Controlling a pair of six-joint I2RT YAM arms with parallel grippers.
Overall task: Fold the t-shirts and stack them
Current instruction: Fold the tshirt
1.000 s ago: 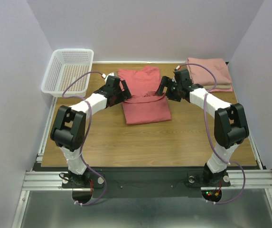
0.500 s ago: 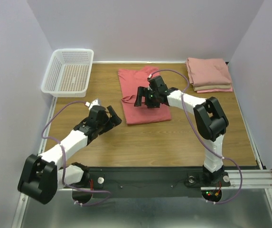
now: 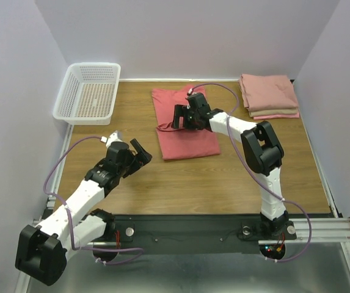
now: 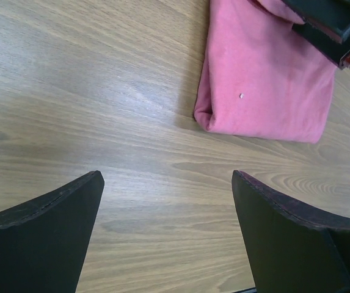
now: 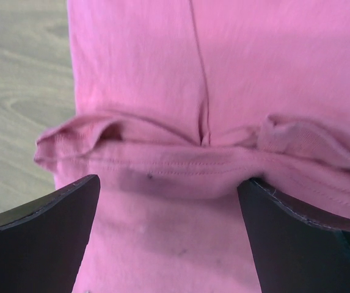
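top external, left arm (image 3: 83,195) drawn back, right arm (image 3: 233,124) over coral-red t-shirt (image 3: 190,143)

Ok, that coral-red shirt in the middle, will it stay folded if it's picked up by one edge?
Probably floppy: the coral-red shirt is thin cloth whose hem bunches in soft wrinkles. Lifted at one spot, the fold would likely sag open. Pushed, it would probably crumple rather than slide on the table.
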